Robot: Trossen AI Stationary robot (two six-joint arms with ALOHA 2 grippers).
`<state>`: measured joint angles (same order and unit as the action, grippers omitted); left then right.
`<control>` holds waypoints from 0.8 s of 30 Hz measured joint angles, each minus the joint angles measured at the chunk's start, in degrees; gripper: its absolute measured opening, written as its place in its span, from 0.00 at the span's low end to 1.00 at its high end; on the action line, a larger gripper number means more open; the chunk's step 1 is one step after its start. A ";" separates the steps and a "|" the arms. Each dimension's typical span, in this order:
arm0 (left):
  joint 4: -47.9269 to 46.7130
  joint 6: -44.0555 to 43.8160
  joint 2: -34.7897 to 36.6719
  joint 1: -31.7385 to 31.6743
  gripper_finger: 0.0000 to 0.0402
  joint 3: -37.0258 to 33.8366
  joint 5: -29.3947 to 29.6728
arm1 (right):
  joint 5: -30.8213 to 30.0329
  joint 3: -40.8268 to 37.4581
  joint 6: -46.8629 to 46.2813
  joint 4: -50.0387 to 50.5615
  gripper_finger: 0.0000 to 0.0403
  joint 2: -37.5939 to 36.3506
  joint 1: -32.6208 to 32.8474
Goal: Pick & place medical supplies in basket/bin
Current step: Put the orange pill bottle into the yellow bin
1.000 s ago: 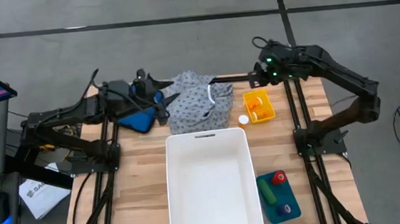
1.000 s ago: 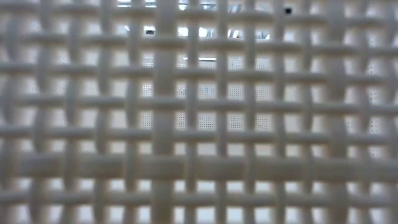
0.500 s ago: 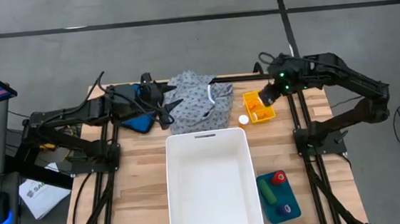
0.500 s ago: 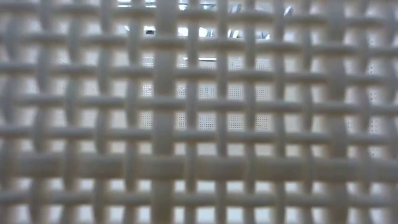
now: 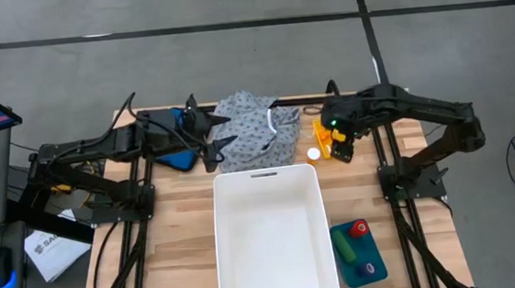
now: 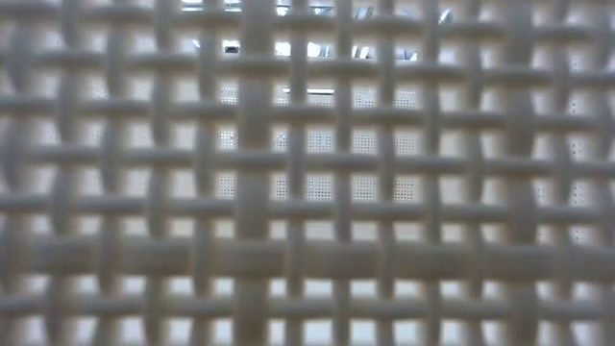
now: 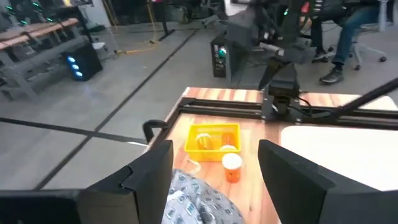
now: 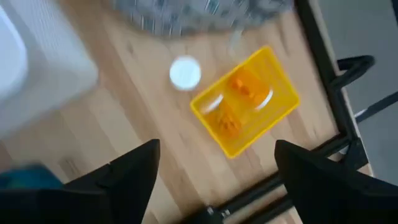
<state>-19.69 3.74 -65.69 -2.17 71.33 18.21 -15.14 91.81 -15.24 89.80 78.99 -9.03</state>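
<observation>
Yellow plastic, a small rectangular tray [image 8: 245, 99] with pill bottles lying in it, is sitting directly under our right gripper [image 5: 338, 138], which has swung in from the table's far right corner over the last second and is now hovering above the tray with its jaws spread wide and gripping nothing. One more orange pill bottle with a white cap [image 7: 232, 166] is standing upright on the wood just beside the tray, towards the bin. We are reading this as the approach to a first bottle pick.

Our left gripper [image 5: 210, 129] has also pushed forward and is now poised at the left edge of the grey-white dotted fabric garment [image 5: 254, 129], jaws parted, holding nothing; the soft cloth is lying crumpled in a heap at the table's far edge, with a blue fabric piece [image 5: 181, 155] under the arm.

Smooth and white, the rectangular plastic bin [image 5: 271, 235] is waiting unfilled in the middle of the slatted wooden table [image 5: 186, 232], its woven wall filling the low view. Short red, green and purple cylinders [image 5: 355, 243] are resting on a blue tray [image 5: 373, 249] right of the bin, untouched.
</observation>
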 joint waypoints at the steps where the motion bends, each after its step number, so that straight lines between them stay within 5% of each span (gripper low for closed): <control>1: -0.45 -0.16 0.00 0.01 0.57 0.00 -0.54 | -0.12 -1.06 1.03 0.02 0.78 0.19 0.13; 8: -2.30 -0.19 -0.02 0.36 0.57 0.00 -1.65 | -0.21 -14.10 6.77 -9.59 0.81 -1.41 1.98; 15: -1.71 -0.20 -0.02 0.26 0.56 0.00 -1.64 | -1.45 -24.41 22.25 -19.41 0.81 -1.91 5.30; 24: 4.56 -4.53 -2.57 -2.16 0.56 0.00 -1.20 | 5.98 -32.63 33.31 -35.27 0.81 -2.54 -1.57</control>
<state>-15.13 -0.79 -68.26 -4.33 71.33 17.01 -9.17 59.18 18.07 54.53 76.44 -10.61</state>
